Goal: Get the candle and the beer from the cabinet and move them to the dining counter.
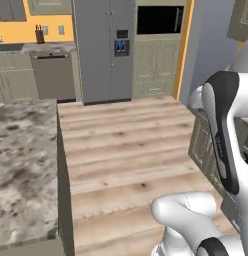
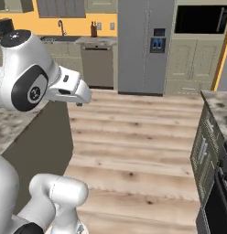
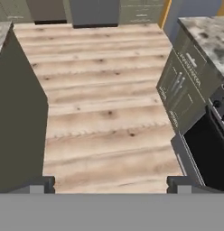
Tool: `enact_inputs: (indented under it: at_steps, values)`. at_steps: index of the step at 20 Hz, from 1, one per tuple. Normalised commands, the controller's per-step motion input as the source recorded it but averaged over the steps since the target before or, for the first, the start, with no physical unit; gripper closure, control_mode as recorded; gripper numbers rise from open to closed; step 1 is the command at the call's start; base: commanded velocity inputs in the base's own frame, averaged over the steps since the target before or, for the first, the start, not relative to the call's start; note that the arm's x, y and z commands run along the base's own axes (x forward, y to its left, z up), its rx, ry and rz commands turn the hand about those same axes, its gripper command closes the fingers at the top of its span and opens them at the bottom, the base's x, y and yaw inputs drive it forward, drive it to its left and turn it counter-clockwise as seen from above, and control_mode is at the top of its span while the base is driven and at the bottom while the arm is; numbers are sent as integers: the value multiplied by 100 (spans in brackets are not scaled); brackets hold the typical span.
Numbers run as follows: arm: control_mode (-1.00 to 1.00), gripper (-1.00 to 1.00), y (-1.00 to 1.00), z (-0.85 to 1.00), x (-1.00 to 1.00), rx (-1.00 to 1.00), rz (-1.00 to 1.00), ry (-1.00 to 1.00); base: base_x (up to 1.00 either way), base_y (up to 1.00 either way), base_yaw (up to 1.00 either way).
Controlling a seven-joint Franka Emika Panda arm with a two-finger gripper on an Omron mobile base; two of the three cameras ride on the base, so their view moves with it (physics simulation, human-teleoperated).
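My gripper (image 3: 111, 186) is open, its two dark fingertips (image 3: 41, 184) spread wide over bare wood floor with nothing between them. The dining counter (image 1: 21, 160) with its mottled marble top fills the left of the left base view; its grey-green base (image 3: 19, 113) stands at the left of the hand view. The candle and the beer are out of view. A corner of a grey-green upper cabinet (image 1: 242, 20) shows at the top right of the left base view; I cannot tell if it is the one that holds them.
Wood floor (image 1: 126, 150) runs between the island and a marble-topped drawer counter (image 3: 184, 88) with a black oven (image 3: 208, 149) on the right. At the far wall stand a grey fridge (image 1: 103, 50), a dishwasher (image 1: 53, 75) and a built-in dark oven (image 1: 158, 20).
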Motion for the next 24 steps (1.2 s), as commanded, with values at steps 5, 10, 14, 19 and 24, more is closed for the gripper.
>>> enact_inputs:
  at_steps: [5,10,14,19,24]
  values:
    - [100,-100,0,0,0,0,0,0,100,-32,16]
    - [100,-100,0,0,0,0,0,0,100,-6,8]
    - [100,-100,0,0,0,0,0,0,100,-4,8]
    - [100,-100,0,0,0,0,0,0,100,0,11]
    - [100,-100,0,0,0,0,0,0,100,0,15]
